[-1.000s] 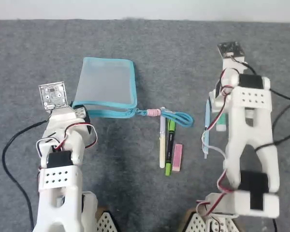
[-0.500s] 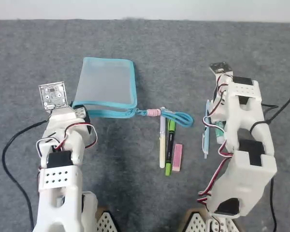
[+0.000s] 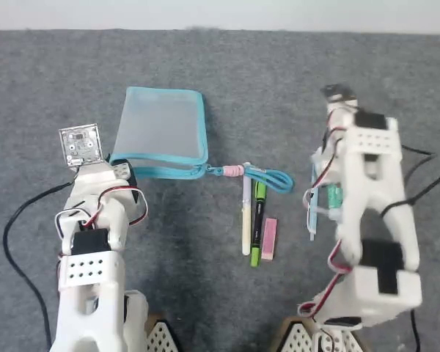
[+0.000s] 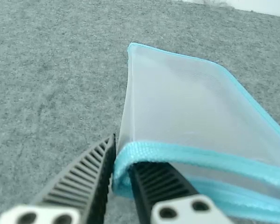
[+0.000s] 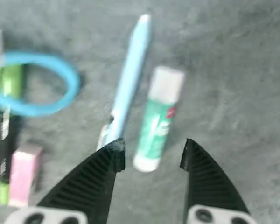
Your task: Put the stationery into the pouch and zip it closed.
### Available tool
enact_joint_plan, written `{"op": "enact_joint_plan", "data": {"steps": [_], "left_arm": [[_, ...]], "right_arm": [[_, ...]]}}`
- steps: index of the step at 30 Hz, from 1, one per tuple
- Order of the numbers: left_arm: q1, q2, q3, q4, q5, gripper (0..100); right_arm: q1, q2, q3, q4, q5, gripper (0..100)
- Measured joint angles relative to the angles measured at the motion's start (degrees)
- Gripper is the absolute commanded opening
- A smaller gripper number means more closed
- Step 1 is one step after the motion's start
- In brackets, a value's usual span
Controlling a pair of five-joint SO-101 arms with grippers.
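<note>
On the left arm [image 3: 94, 235] the jaws are pinched narrow on the near-left corner of the translucent mesh pouch with turquoise binding [image 4: 186, 107], gripping its zip edge. On the right arm [image 3: 370, 191] the jaws stand wide, straddling the near end of the green-and-white glue stick [image 5: 158, 119] without touching it. A light blue pen [image 5: 128, 77] lies just left of the stick.

The high view places the pouch [image 3: 161, 128], near edge held up off the grey counter [image 3: 227, 81], far left. Its turquoise wrist loop [image 3: 275, 177] trails right. Near the loop lie a white pen [image 3: 246, 216], a green-and-black highlighter [image 3: 257, 224] and a pink eraser [image 3: 268, 238], side by side.
</note>
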Motion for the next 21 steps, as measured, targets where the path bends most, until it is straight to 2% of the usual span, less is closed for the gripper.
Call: {"op": "enact_joint_plan", "data": {"steps": [5, 10, 21], "left_arm": [[0.0, 0.0, 0.0, 0.0, 0.0, 1], [0.0, 0.0, 0.0, 0.0, 0.0, 1], [0.0, 0.0, 0.0, 0.0, 0.0, 1]], "right_arm": [[-8.1, -5.4, 12.6, -3.6, -4.0, 17.7], [-7.6, -5.6, 19.6, -8.4, -7.0, 17.7], [-5.6, -5.2, 25.6, -19.1, -7.0, 17.6]]}}
